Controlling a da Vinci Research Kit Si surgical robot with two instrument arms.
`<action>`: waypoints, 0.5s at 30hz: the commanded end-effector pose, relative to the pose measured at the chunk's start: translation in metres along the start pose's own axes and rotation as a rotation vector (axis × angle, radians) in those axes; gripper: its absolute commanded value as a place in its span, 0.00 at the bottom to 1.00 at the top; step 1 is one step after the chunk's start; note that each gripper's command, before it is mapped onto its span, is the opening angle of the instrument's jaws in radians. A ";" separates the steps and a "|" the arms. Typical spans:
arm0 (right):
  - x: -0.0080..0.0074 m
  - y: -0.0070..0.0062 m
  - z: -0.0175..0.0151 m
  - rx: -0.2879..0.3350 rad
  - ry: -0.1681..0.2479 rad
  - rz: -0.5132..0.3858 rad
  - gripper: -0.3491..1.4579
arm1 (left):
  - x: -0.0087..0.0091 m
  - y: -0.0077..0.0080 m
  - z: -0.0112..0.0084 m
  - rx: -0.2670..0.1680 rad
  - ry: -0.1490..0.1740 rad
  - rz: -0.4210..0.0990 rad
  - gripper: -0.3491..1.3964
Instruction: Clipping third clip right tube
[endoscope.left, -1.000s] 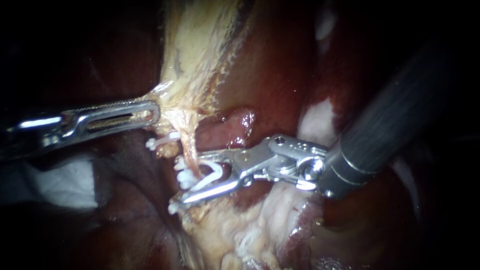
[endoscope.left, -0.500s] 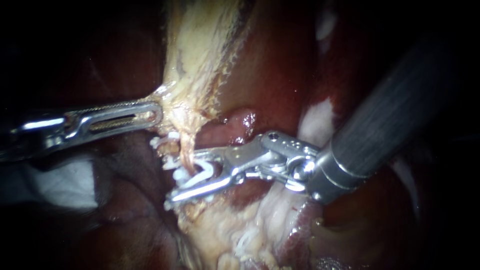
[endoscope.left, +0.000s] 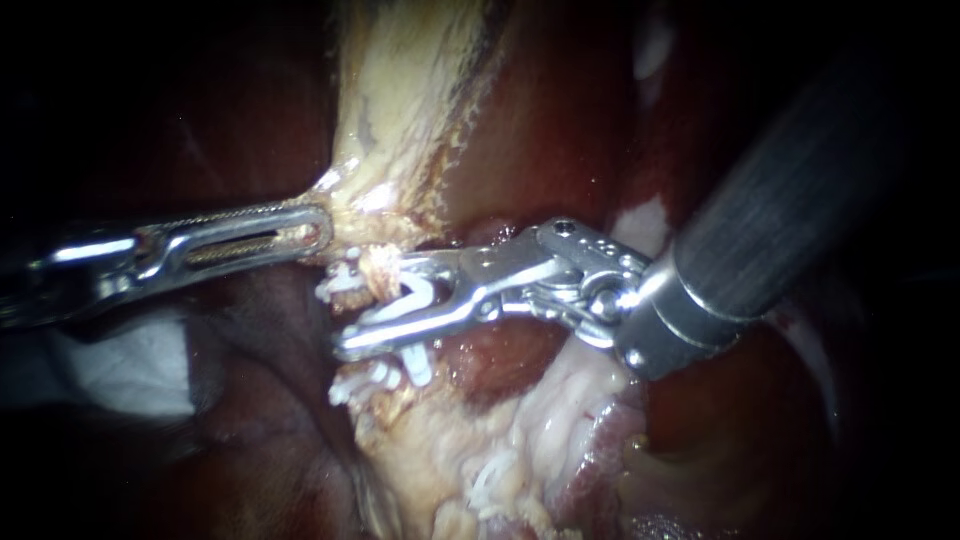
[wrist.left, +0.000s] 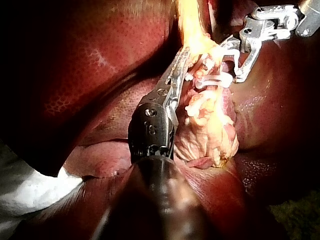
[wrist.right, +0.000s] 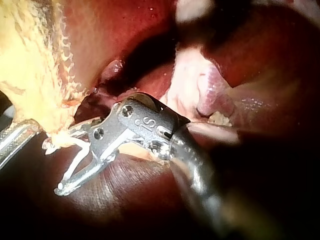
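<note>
The pale yellow gallbladder (endoscope.left: 400, 100) narrows to a short tube (endoscope.left: 383, 272). My left instrument (endoscope.left: 305, 233) is shut on the gallbladder's neck just left of that tube; the left wrist view shows the same grip (wrist.left: 184, 59). My right instrument (endoscope.left: 372, 303) comes in from the upper right with an open white clip (endoscope.left: 420, 295) held between its jaws, and the clip straddles the tube. White clips sit on the tube beside (endoscope.left: 340, 281) and below (endoscope.left: 365, 384) the jaws. In its own wrist view the right instrument (wrist.right: 70, 157) carries the clip (wrist.right: 77, 155) against the yellow tissue.
Dark red liver (endoscope.left: 540, 130) surrounds the site. Pale fatty tissue (endoscope.left: 480, 440) lies below the right instrument's jaws. A white gauze (endoscope.left: 120, 370) rests under the left instrument's shaft. The right instrument's thick dark shaft (endoscope.left: 780, 200) fills the upper right.
My right instrument has moved up the tube with its clip, closer to the left instrument's jaws, and its jaws stand narrower. The tube has bunched up. The left instrument has held still.
</note>
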 end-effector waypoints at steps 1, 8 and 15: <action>-0.0001 0.0000 0.0001 -0.002 0.002 0.020 0.45 | 0.0000 0.0000 0.0000 0.000 0.000 0.000 0.00; 0.0001 0.0001 -0.0008 -0.076 -0.025 0.065 0.00 | 0.0000 -0.0001 -0.0001 -0.001 0.000 0.000 0.00; 0.0001 0.0005 -0.0024 -0.132 -0.051 0.082 0.00 | 0.0000 -0.0001 -0.0001 -0.001 0.000 0.000 0.00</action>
